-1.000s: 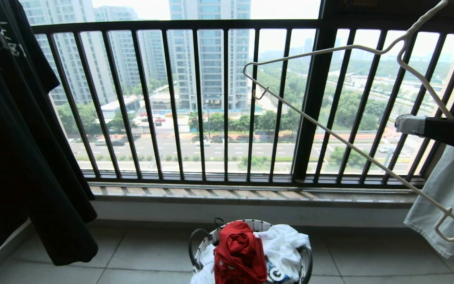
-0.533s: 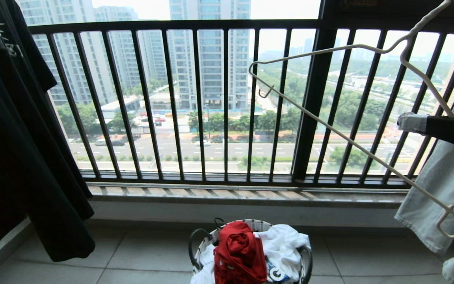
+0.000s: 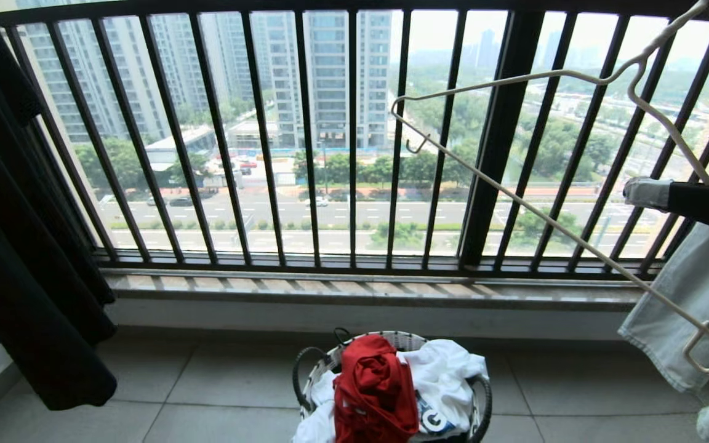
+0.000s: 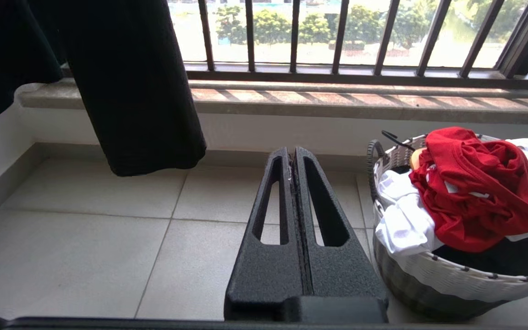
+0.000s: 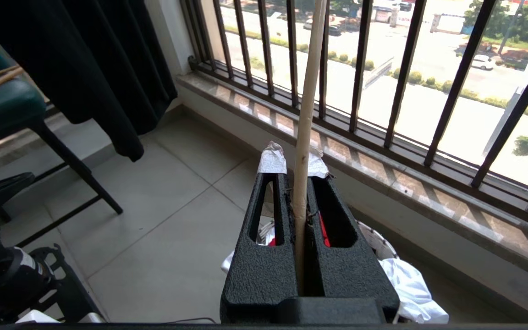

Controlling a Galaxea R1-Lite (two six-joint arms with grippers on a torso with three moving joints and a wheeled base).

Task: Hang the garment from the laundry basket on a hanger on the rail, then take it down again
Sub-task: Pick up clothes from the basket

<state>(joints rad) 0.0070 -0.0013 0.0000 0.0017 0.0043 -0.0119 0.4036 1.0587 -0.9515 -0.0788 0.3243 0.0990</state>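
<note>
Since the earlier head frames the whole scene has slid upward in view: the railing's top bar now meets the upper edge and the basket sits slightly higher, a shift of the camera and not of the objects.

Red garment (image 3: 374, 389): crumpled, lying on top of white laundry (image 3: 447, 372) in the laundry basket (image 3: 302, 375), which stands on the tiled floor (image 3: 219, 400) just before the window sill (image 3: 367, 290). In the left wrist view the same garment (image 4: 475, 188) spills over the basket's woven rim (image 4: 456, 275).

Hanger (image 3: 514, 203): pale wire, tilted, held up at the right of the head view with its long lower bar running diagonally down to the small end hook by the pale grey-green garment (image 3: 699, 289).

Right gripper (image 5: 297, 183): jaws clamped together on the hanger's thin bar (image 5: 307, 91), which passes between the taped fingertips (image 5: 272, 161) and rises in front of the dark window railing (image 3: 305, 141); the basket lies below it.

Left gripper (image 4: 293, 158): jaws pressed together on nothing, low above the floor, beside the basket.

Black shirt (image 3: 16, 258): hanging at the left. A dark green chair (image 5: 2, 105) stands beside it in the right wrist view.
</note>
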